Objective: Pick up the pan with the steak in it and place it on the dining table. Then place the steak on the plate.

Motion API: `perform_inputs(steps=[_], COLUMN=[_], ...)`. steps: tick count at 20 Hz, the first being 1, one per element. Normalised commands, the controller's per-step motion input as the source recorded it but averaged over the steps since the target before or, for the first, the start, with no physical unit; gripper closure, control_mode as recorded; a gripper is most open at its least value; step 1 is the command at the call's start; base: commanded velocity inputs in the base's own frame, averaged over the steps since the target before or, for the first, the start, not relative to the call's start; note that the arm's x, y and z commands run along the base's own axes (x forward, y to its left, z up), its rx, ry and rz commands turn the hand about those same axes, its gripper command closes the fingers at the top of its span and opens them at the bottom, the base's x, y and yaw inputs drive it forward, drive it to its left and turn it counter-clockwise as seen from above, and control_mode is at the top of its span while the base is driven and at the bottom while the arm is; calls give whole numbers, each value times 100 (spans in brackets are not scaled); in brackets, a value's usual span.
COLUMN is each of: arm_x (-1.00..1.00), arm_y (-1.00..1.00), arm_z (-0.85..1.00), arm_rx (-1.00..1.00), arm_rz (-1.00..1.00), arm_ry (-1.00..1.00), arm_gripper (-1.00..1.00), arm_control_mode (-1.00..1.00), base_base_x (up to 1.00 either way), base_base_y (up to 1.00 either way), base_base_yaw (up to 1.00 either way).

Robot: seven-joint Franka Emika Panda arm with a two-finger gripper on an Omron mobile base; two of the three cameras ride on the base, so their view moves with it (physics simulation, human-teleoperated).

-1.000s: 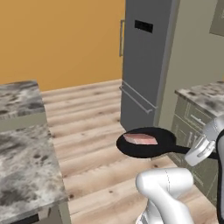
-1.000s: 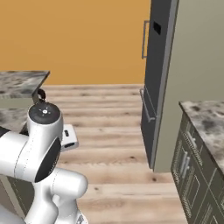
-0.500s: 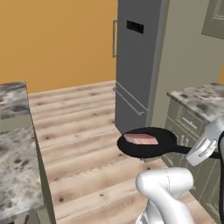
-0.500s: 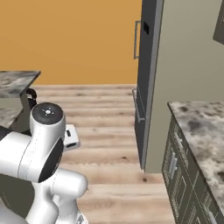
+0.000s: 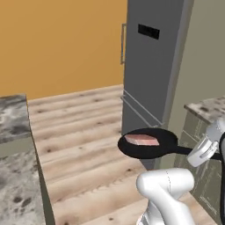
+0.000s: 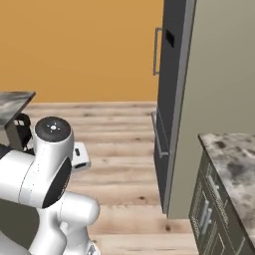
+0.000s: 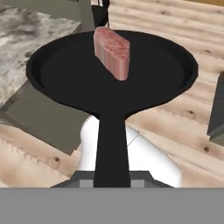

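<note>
The gripper is closed on the end of the long handle of the pan; in the hand view the handle runs straight down to the bottom edge between the fingers. The pan is held level in the air above the wooden floor, clear of any surface, ahead of the white arm. The steak lies flat inside the pan, toward its far half; in the hand view the steak is seen as a pink-red slab with paler sides, reaching up to the far rim. A tall grey refrigerator stands just behind the pan in the left base view. A granite countertop is seen at the left edge, well apart from the pan. Another granite counter over grey-green cabinets lies at the right.
</note>
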Motion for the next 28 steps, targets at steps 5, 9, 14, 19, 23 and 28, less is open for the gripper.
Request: perform_inputs(steps=[5,9,14,19,23,28], arm_x=[0,0,0,0,0,0], arm_y=[0,0,0,0,0,0], arm_z=[0,0,0,0,0,0], arm_rx=[0,0,0,0,0,0], arm_rz=[0,0,0,0,0,0], arm_ry=[0,0,0,0,0,0], arm_gripper=[100,100,100,100,100,100], arm_control_mode=[100,100,100,100,100,100], base_base_x=[100,100,100,100,100,100], base_base_y=[10,12,14,15,15,15], base_base_yaw=[-4,-4,-5,-5,-5,-5])
